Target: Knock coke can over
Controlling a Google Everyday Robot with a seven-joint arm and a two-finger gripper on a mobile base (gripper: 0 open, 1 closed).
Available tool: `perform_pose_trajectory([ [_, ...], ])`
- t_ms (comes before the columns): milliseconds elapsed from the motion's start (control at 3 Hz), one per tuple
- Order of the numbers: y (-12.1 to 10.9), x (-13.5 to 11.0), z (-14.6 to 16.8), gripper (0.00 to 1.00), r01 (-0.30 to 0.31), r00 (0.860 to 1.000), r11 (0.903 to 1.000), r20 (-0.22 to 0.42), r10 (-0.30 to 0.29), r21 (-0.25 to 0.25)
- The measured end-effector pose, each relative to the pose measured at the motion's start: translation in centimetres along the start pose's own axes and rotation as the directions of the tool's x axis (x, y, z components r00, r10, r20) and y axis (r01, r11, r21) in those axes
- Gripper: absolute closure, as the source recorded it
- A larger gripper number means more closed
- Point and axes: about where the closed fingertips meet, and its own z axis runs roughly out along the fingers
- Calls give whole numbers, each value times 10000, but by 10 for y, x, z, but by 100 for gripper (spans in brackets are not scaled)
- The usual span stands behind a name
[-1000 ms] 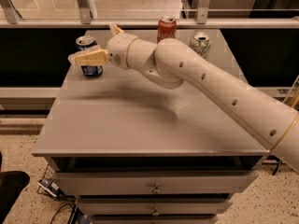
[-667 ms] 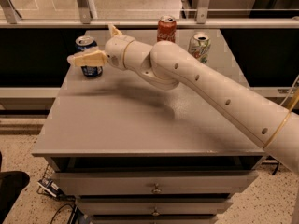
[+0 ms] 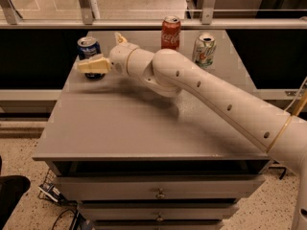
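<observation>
Since there is only the one camera view, everything below comes from it. The coke can [image 3: 171, 32] stands upright at the back edge of the table [image 3: 144, 133], roughly in the middle of that edge and close to the rail [image 3: 48, 24] behind.

A thin aluminium can like this is probably light, stiff enough to take a push, and smooth-sided. It is tall for its base, so it should tip readily. No grasp is needed. A sideways nudge high on the wall, near the silver top, would topple it, whereas a low push might only slide it along the smooth top.

The gripper [image 3: 100, 51] is at the left rear of the table, well apart from the coke can. Its fingers [image 3: 93, 64] look spread apart with a blue can between them, though the angle makes that hard to confirm. One finger lies across the front of the blue can [image 3: 88, 46], and whether it touches that can I cannot tell. The arm [image 3: 216, 95] reaches in from the right, its elbow passing in front of the coke can.

A white-and-green can [image 3: 204, 49] stands to the right of the coke can, near but not touching. A wide sweep risks knocking either neighbour, and a push toward the back could send the coke can off the edge.
</observation>
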Motion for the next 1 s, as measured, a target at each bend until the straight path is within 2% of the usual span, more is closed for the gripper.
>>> perform_pose_trajectory([
  [1000,7,-4,5,75,-2,10000,9999,29,3,-131],
])
